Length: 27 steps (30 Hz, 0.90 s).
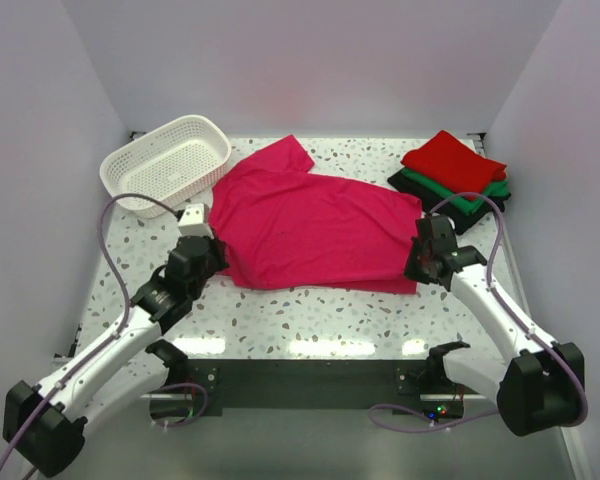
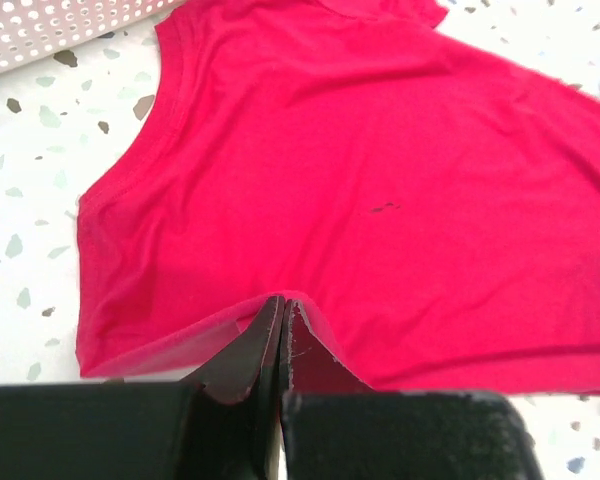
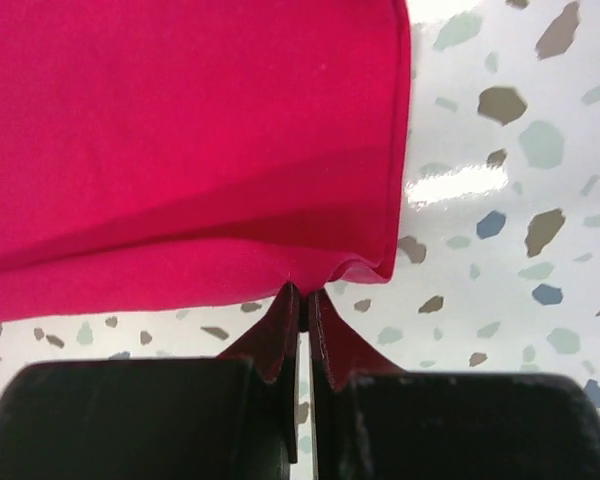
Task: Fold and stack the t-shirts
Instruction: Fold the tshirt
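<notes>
At opposite ends of the spread magenta t-shirt (image 1: 315, 225), the left gripper (image 2: 282, 308) and right gripper (image 3: 305, 298) each clamp fully shut on its near hem, nipping little cloth. Folded red, green and black t-shirts (image 1: 452, 165) wait at two o'clock. Uneven lifting could slip a hem free or skew the fold.

Left fingers (image 2: 248, 352), right fingers (image 3: 276, 338): tight together, raised.
</notes>
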Available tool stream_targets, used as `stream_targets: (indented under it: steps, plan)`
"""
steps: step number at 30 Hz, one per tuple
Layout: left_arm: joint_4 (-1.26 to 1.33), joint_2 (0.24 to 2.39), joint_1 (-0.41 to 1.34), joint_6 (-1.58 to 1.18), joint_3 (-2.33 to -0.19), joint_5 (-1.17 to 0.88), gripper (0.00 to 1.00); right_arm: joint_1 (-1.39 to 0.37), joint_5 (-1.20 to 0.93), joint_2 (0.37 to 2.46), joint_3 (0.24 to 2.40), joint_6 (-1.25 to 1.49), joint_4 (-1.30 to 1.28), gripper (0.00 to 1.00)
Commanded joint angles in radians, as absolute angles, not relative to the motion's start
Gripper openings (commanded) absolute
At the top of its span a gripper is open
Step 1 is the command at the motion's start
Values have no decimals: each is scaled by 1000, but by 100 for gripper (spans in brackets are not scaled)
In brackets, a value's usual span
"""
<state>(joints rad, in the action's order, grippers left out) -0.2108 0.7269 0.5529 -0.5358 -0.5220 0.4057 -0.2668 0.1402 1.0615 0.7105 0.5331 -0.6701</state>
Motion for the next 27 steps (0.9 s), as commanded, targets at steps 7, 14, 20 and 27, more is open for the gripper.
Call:
stream_targets:
  steps: [7, 14, 20, 27]
  plan:
    - [129, 1066, 453, -261, -687, 353, 0, -199, 149, 1244, 819, 471, -560, 0]
    - [204, 1282, 330, -201, -791, 180, 0, -178, 198, 1315, 865, 489, -557, 0]
    - [238, 1360, 307, -170, -871, 147, 0, -147, 233, 1399, 939, 480, -568, 0]
    - [256, 1440, 278, -167, -930, 150, 0, -115, 236, 1529, 1002, 453, -571, 0]
